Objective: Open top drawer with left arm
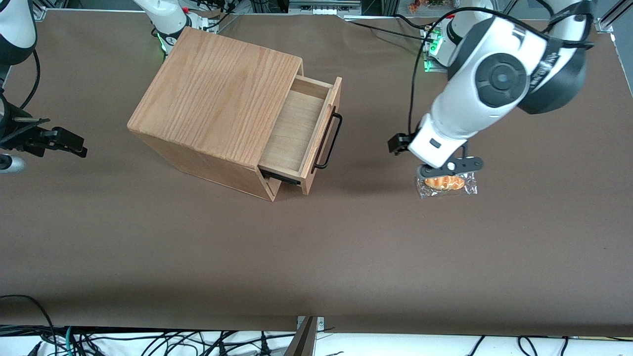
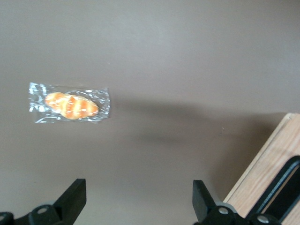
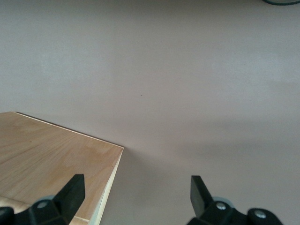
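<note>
- Standing on the brown worktop (image 1: 198, 257), toward the parked arm's end: wooden cabinet (image 1: 212, 89), set at a slant to the worktop's edges.
- Already pulled partway out of that cabinet: top drawer (image 1: 296, 129), pale floor exposed, nothing seen inside.
- Facing toward the working arm's end: drawer front, carrying the black bar handle (image 1: 330, 141); long axis of the bar running along the front, roughly from farther to nearer the front camera, with a slight slant.
- Pointing along the drawer's travel: straight out of the cabinet, toward the working arm.
- Hanging well apart from the handle, out toward the working arm's end: left arm (image 1: 487, 86), with its hand (image 2: 139, 199) spread wide and gripping nothing.
- Lying on the worktop just under the hand in the front view: wrapped bread roll (image 2: 70, 105), untouched.
- Showing beside one fingertip in the left wrist view: drawer front and a piece of the handle, so handle off to one side of the hand, not between the fingertips.
- Judged: task close to done or done; any further pull would need a sideways return to the handle.
</note>
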Robot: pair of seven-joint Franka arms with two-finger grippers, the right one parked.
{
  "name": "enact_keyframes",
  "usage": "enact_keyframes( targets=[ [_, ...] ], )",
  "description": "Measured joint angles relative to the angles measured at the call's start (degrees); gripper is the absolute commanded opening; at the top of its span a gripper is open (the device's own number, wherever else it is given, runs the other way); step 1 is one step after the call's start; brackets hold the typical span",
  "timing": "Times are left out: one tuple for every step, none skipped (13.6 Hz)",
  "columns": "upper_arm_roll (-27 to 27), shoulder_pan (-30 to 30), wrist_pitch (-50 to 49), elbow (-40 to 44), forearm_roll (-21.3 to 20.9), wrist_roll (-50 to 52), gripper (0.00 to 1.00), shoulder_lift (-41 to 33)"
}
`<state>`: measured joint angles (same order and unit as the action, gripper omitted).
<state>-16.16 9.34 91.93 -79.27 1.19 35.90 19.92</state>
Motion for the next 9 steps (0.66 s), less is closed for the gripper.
enact_keyframes(
  targets=[
    [0.1,-1.0,-0.2,0.1,0.0,-0.8,1.0,-0.3],
    [0.2,-2.1,-0.2,0.1,-0.1,-2.3,1.0,-0.6],
    [0.2,-3.7,-0.2,0.1,-0.1,-4.4,1.0,-0.8],
    [0.3,-5.6,-0.3,0.1,-0.1,-6.5,1.0,-1.0],
    [0.3,-7.5,-0.3,0.1,-0.1,-8.5,1.0,-1.1],
    [0.3,-9.1,-0.5,0.1,-0.1,-10.1,1.0,-1.1],
    [0.3,-10.4,-0.8,0.1,-0.1,-11.4,1.0,-1.1],
    [0.4,-11.2,-0.9,0.1,-0.1,-12.2,1.0,-1.1],
    [0.4,-11.8,-0.9,0.1,-0.1,-12.7,1.0,-1.2]
  ],
)
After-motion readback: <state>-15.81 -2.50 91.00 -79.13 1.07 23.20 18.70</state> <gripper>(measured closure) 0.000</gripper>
